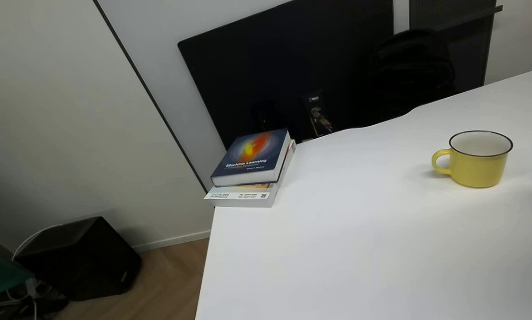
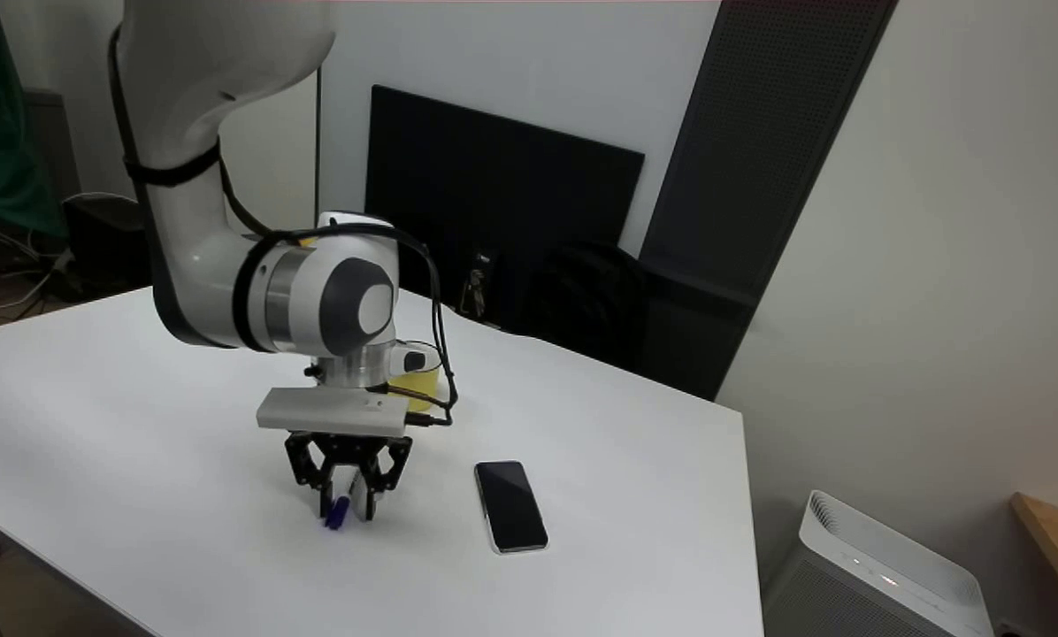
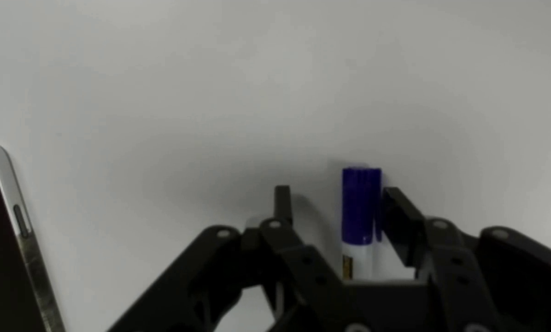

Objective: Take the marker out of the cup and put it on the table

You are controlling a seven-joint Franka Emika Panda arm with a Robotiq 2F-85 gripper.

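My gripper (image 2: 348,511) stands parted, the marker (image 3: 361,207) between its jaws, nearer the three-o'clock one in the wrist view, seemingly on the worktop (image 2: 635,495) — I'd best rise straight, dragging nothing.

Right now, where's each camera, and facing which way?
Exterior view: away from robot arm, angled down at it; end effector, smartphone show.
Exterior view: also away, angled down at yellow mug, Machine Learning book; arm absent.
Wrist view: mounted there, facing down at blue-capped marker; end effector shows.
Both exterior views share the yellow mug.
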